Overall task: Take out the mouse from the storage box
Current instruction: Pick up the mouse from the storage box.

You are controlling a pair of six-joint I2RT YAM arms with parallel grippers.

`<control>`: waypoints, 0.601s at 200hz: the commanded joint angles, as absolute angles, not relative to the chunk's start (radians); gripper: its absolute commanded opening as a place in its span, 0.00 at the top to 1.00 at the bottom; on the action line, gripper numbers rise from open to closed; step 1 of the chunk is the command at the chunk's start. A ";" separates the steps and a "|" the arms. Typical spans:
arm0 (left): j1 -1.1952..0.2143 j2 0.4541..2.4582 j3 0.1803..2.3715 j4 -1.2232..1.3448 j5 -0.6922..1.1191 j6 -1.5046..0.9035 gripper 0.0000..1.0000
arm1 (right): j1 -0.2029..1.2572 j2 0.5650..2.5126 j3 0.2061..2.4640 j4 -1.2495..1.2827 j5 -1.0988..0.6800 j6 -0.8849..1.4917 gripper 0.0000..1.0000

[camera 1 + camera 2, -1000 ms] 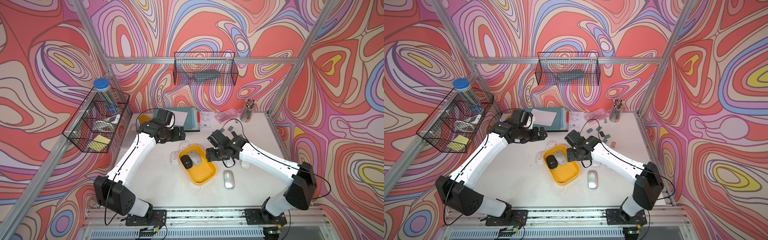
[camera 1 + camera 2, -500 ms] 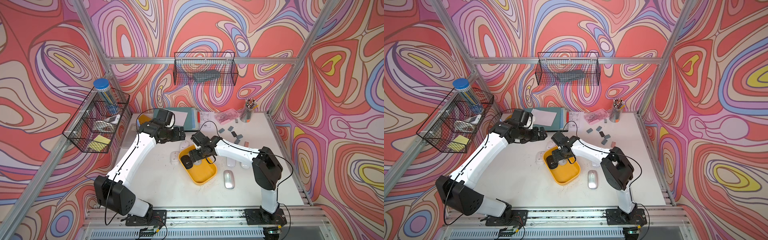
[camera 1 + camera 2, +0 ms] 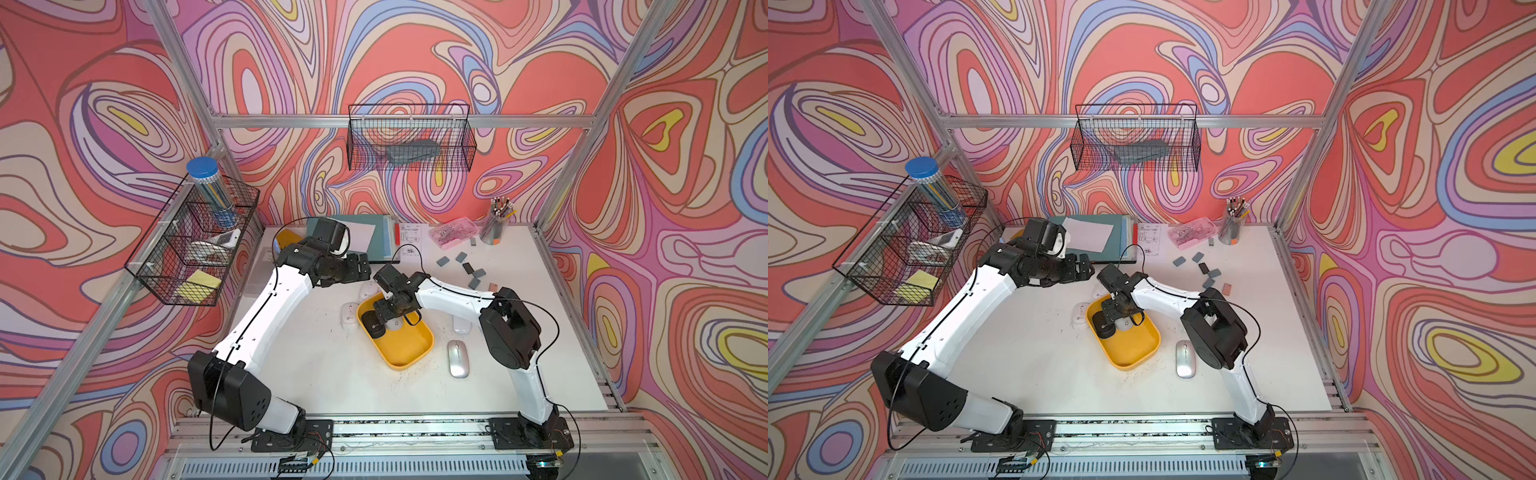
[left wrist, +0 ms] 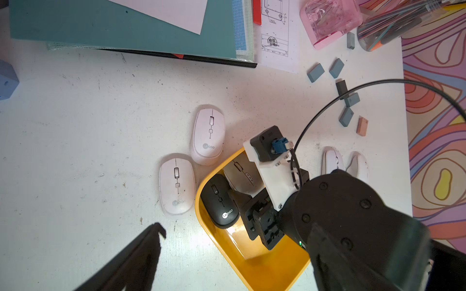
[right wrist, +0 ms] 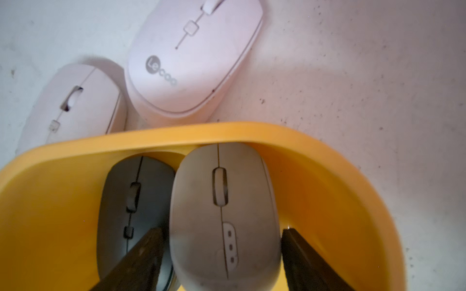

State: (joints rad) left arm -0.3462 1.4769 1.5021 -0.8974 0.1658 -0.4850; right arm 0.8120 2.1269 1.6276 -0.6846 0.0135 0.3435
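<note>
The right hand (image 5: 222, 233) is found down inside the storage box (image 3: 409, 349), and the grey mouse (image 5: 224, 201) is straddled. One finger (image 5: 143, 257) is wedged between it and the black mouse (image 5: 133, 196), and the other finger (image 5: 301, 254) is set at the opposite flank. The jaws are parted across the mouse's width. Whether the sides are actually pressed cannot be told, as a thin dark line is left at one flank.

The mouse's long axis runs away from the hand, along the box's length, so it is taken across its short axis at the rear half. Its nose is tucked against the box's far end wall (image 5: 227, 131).

The right arm is plainly the nearer one. The left hand (image 3: 360, 268) is held wide open with nothing in it, above the counter (image 3: 324, 374) beyond the box's far end.

Little room is judged to be left sideways, with the black mouse just beside one flank. Straight up and out looks the cleaner path. The near half of the box is bare. Two white mice (image 4: 208, 134) (image 4: 177, 185) are parked just outside the far corner, and a silver mouse (image 3: 458, 358) lies beside the box on the right arm's side. Open counter is offered toward the robot's base.
</note>
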 commanded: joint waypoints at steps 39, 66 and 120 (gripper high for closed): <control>-0.341 1.477 1.494 -0.893 0.172 -0.469 0.06 | 0.820 2.128 1.592 -0.723 0.042 0.395 0.47; -0.340 1.477 1.493 -0.893 0.173 -0.471 0.05 | 0.840 2.034 1.565 -0.704 0.070 0.407 0.48; -0.340 1.477 1.493 -0.893 0.175 -0.471 0.05 | 0.867 1.893 1.582 -0.744 0.142 0.422 0.48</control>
State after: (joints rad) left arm -0.3462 1.4769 1.5021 -0.8974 0.1661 -0.4850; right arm 0.8635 1.9873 1.5707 -0.7322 0.0856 0.4038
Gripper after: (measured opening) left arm 0.945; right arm 0.624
